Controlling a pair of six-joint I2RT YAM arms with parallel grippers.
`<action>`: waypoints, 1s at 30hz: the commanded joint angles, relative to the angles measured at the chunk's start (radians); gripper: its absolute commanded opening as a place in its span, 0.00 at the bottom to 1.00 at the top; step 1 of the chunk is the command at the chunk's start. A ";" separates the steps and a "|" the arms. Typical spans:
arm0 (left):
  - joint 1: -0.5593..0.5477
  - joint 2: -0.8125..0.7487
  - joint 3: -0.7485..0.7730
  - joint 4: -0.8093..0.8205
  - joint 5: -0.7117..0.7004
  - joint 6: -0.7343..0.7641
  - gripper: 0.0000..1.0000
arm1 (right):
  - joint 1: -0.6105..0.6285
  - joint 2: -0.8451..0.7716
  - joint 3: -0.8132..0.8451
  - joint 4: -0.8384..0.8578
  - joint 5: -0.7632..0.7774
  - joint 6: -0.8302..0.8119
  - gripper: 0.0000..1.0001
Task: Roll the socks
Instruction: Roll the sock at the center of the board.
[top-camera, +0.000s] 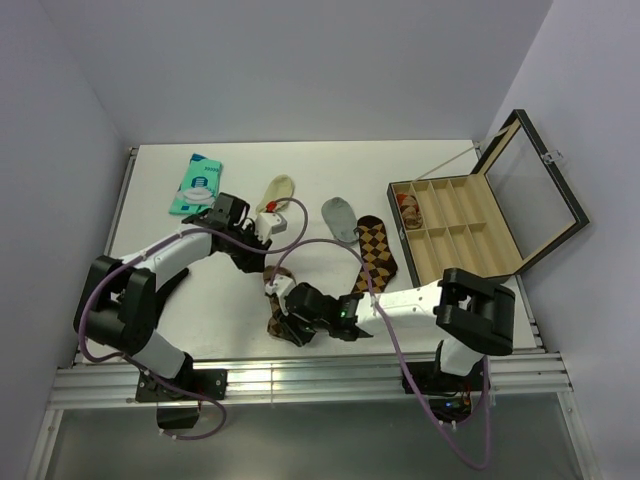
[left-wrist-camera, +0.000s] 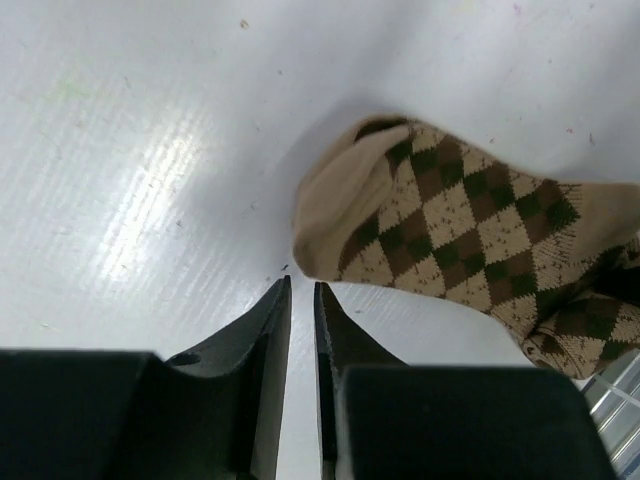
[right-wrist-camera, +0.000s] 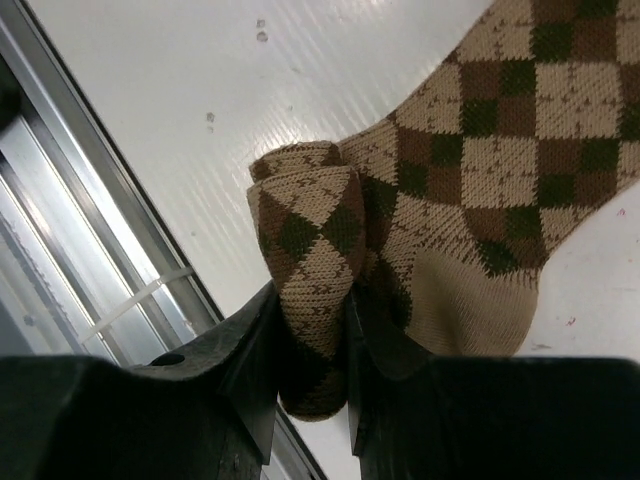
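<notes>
One long argyle sock (top-camera: 377, 252) lies flat on the white table right of centre. A second argyle sock (top-camera: 277, 322) lies near the front edge, partly under my right gripper (top-camera: 287, 312). In the right wrist view my right gripper (right-wrist-camera: 312, 325) is shut on a rolled fold of this sock (right-wrist-camera: 310, 230), and the rest of it spreads to the upper right. My left gripper (top-camera: 262, 266) sits just behind that sock's tan toe (left-wrist-camera: 340, 215). In the left wrist view the left gripper (left-wrist-camera: 303, 288) is shut with only a thin slit and holds nothing.
A cream ankle sock (top-camera: 277, 190) and a grey ankle sock (top-camera: 340, 216) lie at the back centre. A teal packet (top-camera: 196, 184) is at the back left. An open wooden divided box (top-camera: 455, 232) stands at the right. The metal front rail (right-wrist-camera: 90, 260) is close to the right gripper.
</notes>
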 joint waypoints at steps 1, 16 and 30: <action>-0.002 -0.038 -0.047 0.063 -0.014 -0.007 0.21 | -0.025 0.015 0.074 -0.086 -0.083 0.000 0.27; 0.007 -0.032 -0.078 0.205 0.010 -0.091 0.22 | -0.198 0.106 0.182 -0.224 -0.442 0.037 0.27; 0.216 -0.225 0.041 0.155 0.167 -0.030 0.34 | -0.325 0.253 0.284 -0.299 -0.660 0.086 0.26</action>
